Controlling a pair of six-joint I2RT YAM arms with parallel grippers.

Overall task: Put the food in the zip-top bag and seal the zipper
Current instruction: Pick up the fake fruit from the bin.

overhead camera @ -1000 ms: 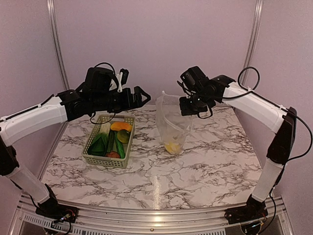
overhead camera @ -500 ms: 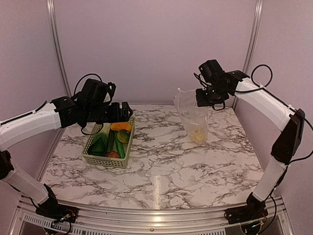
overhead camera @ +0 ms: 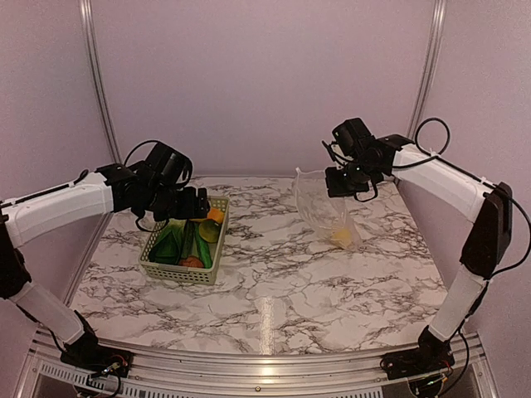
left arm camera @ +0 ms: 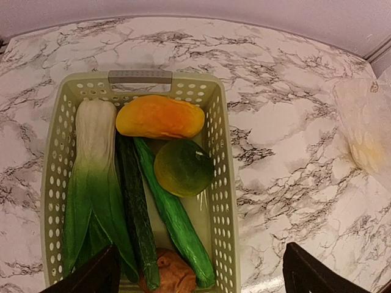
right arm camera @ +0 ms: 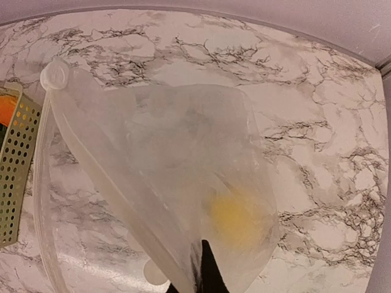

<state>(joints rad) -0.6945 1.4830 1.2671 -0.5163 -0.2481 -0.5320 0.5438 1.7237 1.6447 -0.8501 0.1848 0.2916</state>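
Note:
The clear zip-top bag (overhead camera: 322, 209) hangs tilted from my right gripper (overhead camera: 343, 183), which is shut on its edge; its lower end rests on the table. A yellow lemon (overhead camera: 341, 238) lies inside. In the right wrist view the bag (right arm camera: 177, 146) fills the frame, with the lemon (right arm camera: 235, 217) above my pinched gripper (right arm camera: 204, 274) and the zipper (right arm camera: 40, 183) down the left. My left gripper (left arm camera: 198, 281) is open and empty above the basket. The basket holds bok choy (left arm camera: 91, 183), an orange piece (left arm camera: 160, 118), a green-yellow round fruit (left arm camera: 183, 168), long green pieces (left arm camera: 177, 220) and a reddish-brown round one (left arm camera: 174, 274).
The pale green lattice basket (overhead camera: 153, 267) stands on the left of the marble table; its rim also shows in the left wrist view (left arm camera: 223, 183) and in the right wrist view (right arm camera: 12, 171). The enclosure's walls and metal posts stand behind the table.
My right gripper has carried the bag to the right, then lowered and tilted it. My left gripper has drawn back to the left and dropped lower over the basket.

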